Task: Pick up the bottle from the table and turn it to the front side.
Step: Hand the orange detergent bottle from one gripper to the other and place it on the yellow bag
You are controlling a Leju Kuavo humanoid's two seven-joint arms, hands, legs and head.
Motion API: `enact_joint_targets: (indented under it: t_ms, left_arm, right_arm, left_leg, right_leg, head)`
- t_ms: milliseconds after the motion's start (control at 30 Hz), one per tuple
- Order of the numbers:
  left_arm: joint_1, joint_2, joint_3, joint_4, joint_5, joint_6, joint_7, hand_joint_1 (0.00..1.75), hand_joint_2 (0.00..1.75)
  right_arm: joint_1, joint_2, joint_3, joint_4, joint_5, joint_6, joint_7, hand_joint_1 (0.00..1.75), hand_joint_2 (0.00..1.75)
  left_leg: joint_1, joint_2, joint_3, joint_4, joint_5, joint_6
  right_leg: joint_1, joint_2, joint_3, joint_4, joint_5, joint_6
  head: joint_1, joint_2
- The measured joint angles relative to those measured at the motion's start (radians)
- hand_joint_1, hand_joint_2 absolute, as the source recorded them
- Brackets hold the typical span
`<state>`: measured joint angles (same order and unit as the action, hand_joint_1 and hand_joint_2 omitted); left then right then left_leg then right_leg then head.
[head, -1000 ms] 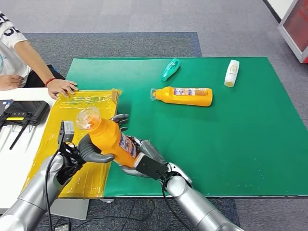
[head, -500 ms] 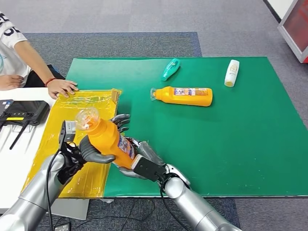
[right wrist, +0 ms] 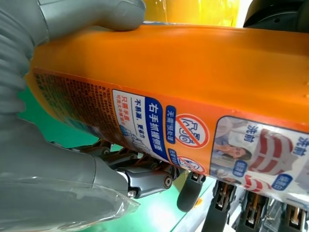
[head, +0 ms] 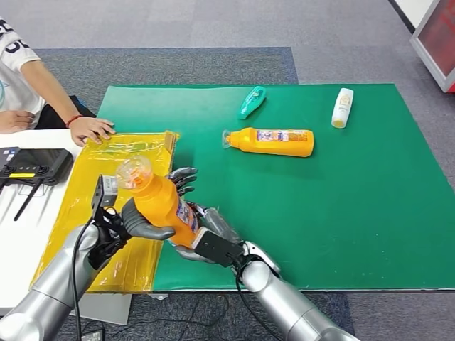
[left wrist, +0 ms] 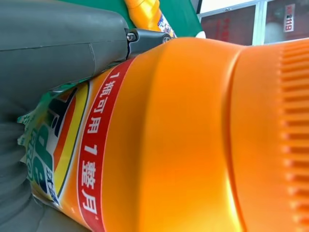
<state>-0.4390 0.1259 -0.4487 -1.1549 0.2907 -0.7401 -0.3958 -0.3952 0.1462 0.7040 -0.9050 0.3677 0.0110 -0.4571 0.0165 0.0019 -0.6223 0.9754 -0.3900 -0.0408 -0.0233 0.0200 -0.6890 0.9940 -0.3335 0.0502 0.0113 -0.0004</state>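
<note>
From the head view, the orange bottle (head: 161, 206) is held tilted above the near left edge of the green mat (head: 322, 213), left hand (head: 141, 222) open beneath its upper body and right hand (head: 200, 234) cupping its base. In the left wrist view the thumb (left wrist: 62, 43) presses the label. In the right wrist view the fingers (right wrist: 149, 176) curl beneath; uneven release during turning could let it slip.

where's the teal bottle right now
In the head view the teal bottle lies on the green mat near its far edge, just beyond the lying orange bottle.
</note>
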Motion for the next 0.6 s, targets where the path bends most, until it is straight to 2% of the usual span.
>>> enact_joint_targets:
  t_ms: [600]
  left_arm:
    - [-0.009, 0.003, -0.004, -0.004, 0.001, 0.005, 0.009, 0.00, 1.75]
  right_arm:
    - [-0.007, 0.011, 0.002, 0.066, 0.019, -0.030, 0.002, 1.75, 1.75]
  left_leg:
    - [0.000, 0.000, 0.000, 0.000, 0.000, 0.000]
  right_leg:
    - [0.000, 0.000, 0.000, 0.000, 0.000, 0.000]
  head:
    - [0.000, 0.000]
